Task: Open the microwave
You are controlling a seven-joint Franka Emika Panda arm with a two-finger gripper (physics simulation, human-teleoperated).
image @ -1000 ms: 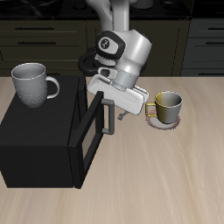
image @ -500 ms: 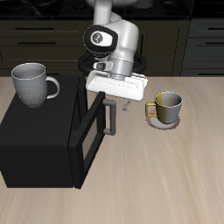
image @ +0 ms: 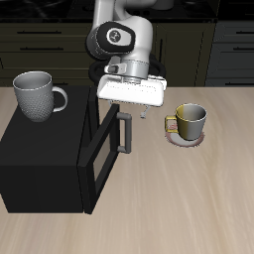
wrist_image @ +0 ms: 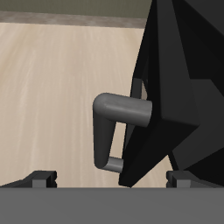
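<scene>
Microwave (image: 45, 164) door ajar, handle (wrist_image: 112, 127) just below hand (image: 138, 114), fingers apart, empty.

Matte black microwave (image: 45, 164), door ajar, grey bar handle (wrist_image: 114, 127)

The arm (image: 121, 35) is built of rounded white shells with black joint sections between them, one black joint carrying a small pale round mark. Its wrist ends in a flat, wide white block, from which the pincer (image: 143, 114) extends as two short dark fingers.
</scene>
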